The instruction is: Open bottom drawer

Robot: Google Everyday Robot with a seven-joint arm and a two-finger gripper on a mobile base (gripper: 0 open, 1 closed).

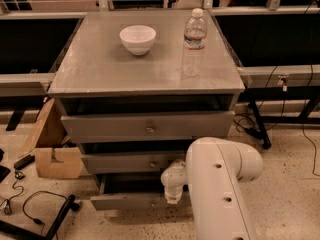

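Observation:
The grey cabinet [145, 74] has three drawers. The bottom drawer [125, 202] is the lowest, and its front panel stands out past the two drawers above, with a dark gap behind it. My gripper [171, 196] is at the end of the white arm [220, 184], just right of the middle of the bottom drawer's front. It is just to the right of the spot where the knob sits. The top drawer [100, 128] and middle drawer [115, 163] show small round knobs.
A white bowl [137, 39] and a clear water bottle [194, 41] stand on the cabinet top. A cardboard box [52, 154] leans at the cabinet's left. Black cables [30, 209] lie on the floor at the left. Table legs and cords [257, 126] are at the right.

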